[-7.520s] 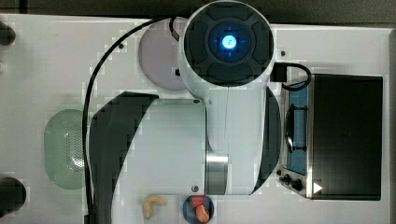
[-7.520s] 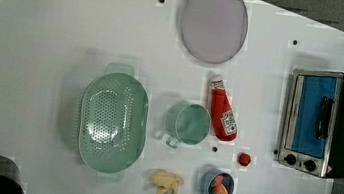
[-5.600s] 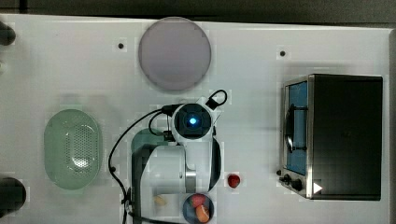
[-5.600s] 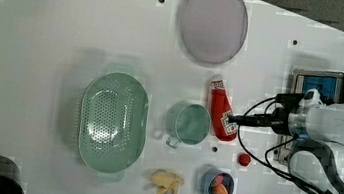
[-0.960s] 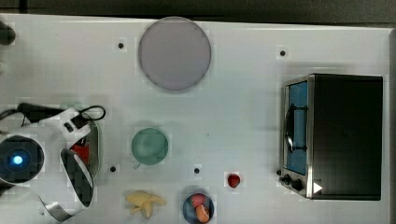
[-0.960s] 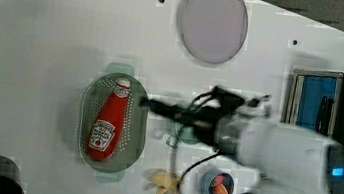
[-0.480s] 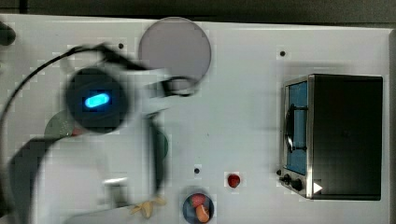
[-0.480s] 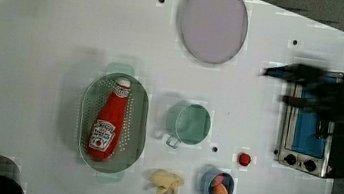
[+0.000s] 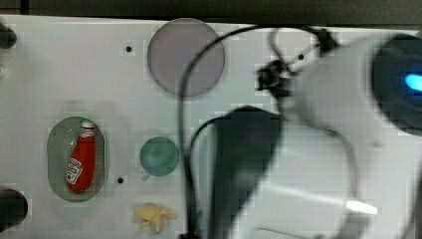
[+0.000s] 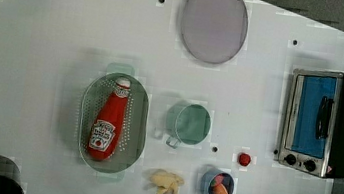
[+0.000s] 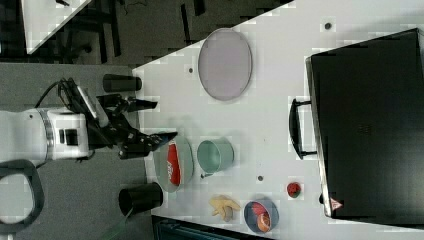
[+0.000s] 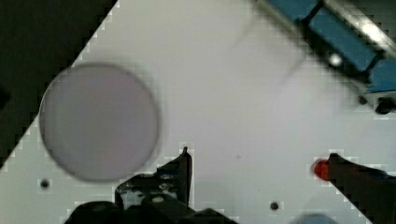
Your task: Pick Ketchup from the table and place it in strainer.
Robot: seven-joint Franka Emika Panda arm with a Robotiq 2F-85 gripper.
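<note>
The Ketchup (image 10: 107, 124), a red bottle with a white cap, lies lengthwise inside the pale green strainer (image 10: 138, 115) on the white table (image 10: 57, 36). In the top view the Ketchup (image 9: 82, 158) rests in the strainer (image 9: 53, 149) at the top view's left, while my blurred arm (image 9: 323, 149) covers the top view's right. In the right view my gripper (image 11: 166, 119) hangs open with nothing in it, high above the table. In the wrist view the gripper (image 12: 257, 161) spreads wide over bare table, one fingertip (image 12: 184, 165) near the plate.
A teal cup (image 10: 189, 123) stands beside the strainer. A grey-lilac plate (image 10: 214, 22) lies at the back and a toaster oven (image 10: 325, 122) at the left view's right. A small red fruit (image 10: 244, 159), a bowl (image 10: 217, 186) and a banana (image 10: 166, 183) line the near edge.
My arm has swung from over the strainer across to the top view's right and has gone out of the left view. The Ketchup stays lying in the strainer.
</note>
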